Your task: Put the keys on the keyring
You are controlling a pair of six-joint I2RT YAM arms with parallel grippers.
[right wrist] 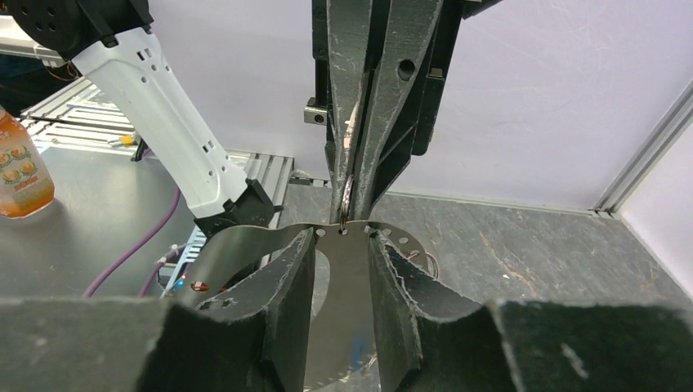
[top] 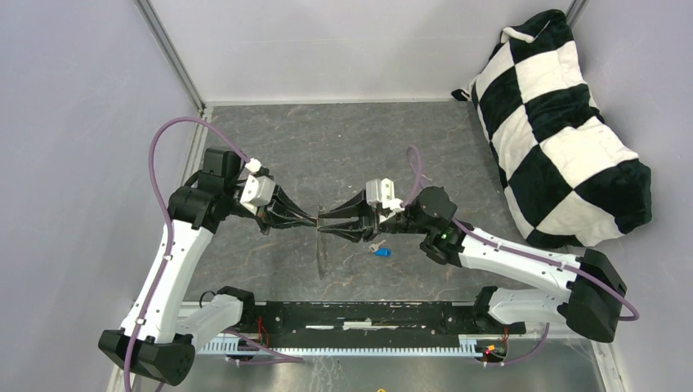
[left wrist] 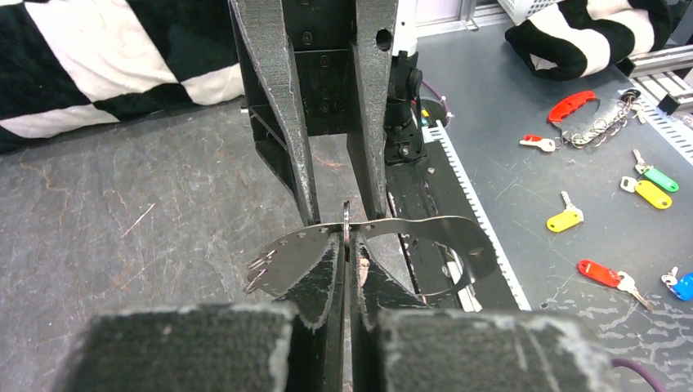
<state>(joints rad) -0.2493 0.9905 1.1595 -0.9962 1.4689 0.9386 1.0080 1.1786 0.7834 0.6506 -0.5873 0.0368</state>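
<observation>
The keyring is a flat grey metal plate with a row of holes and small wire rings at one end. It hangs above the slate between the two grippers. My left gripper is shut on a thin split ring that passes through one hole of the plate. My right gripper faces it from the other side, its fingers apart on either side of that ring, their tips at the plate. One key with a blue head lies on the slate under the right wrist.
A black-and-white checkered cushion fills the back right corner. The black base rail runs along the near edge. Beyond it, several coloured key tags and a chain lie on a grey bench. An orange bottle stands there too.
</observation>
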